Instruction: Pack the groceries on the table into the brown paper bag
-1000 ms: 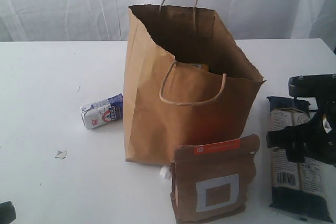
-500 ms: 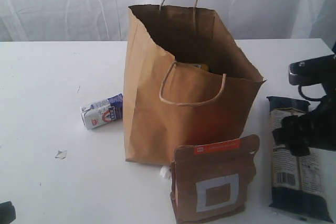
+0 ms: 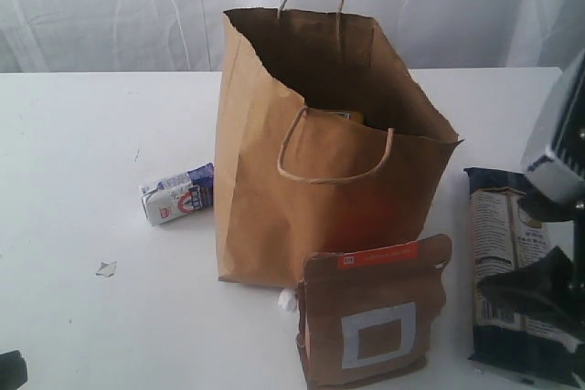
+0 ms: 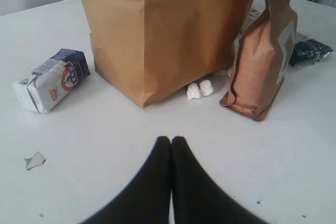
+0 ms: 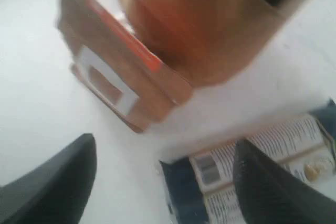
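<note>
**Figure. Packing in progress: the approach to the third-from-last item.** At centre frame of the exterior view we see the brown paper bag standing open on the table, with a yellow-topped item just visible inside its mouth. Three groceries lie outside it. The small white-blue carton rests on its side at left of centre, near the bag. The brown pouch stands at lower centre, close in front of the bag. The long dark-blue packet lies flat at the right edge, just beside the pouch.

The right gripper hovers above the packet with its jaws spread wide and nothing between its fingers. The left gripper is pressed fully closed on nothing, low over the table and facing the bag and carton.

We judge the step in hand to be the reach for the pouch. The next move calls for descending with the jaws straddling the pouch's narrow width, closing firmly, and lifting clear of the neighbouring packet. The pouch should then be carried above the bag's rim and handle before release.
</note>
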